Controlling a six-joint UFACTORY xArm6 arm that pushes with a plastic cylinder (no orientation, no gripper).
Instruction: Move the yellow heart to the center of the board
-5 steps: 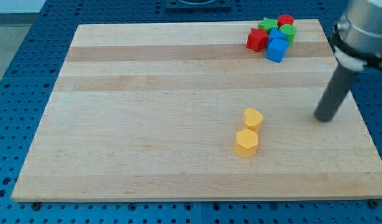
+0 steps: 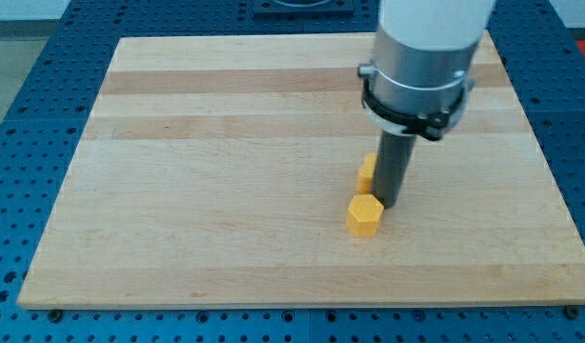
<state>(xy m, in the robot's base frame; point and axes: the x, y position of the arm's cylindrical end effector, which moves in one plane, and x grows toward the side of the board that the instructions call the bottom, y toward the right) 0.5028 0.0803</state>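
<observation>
The yellow heart (image 2: 368, 171) lies right of the board's middle, mostly hidden behind my rod; only its left edge shows. My tip (image 2: 389, 203) rests on the board touching or just right of the heart. A yellow hexagon block (image 2: 365, 215) sits just below the heart, at the tip's lower left, close to it.
The wooden board (image 2: 226, 191) lies on a blue perforated table. The arm's wide white and black body covers the board's top right corner, hiding whatever is there.
The arm has swung from the board's right edge leftward to the yellow blocks. The heart and hexagon have shifted slightly left. The coloured cluster at top right is now hidden.
</observation>
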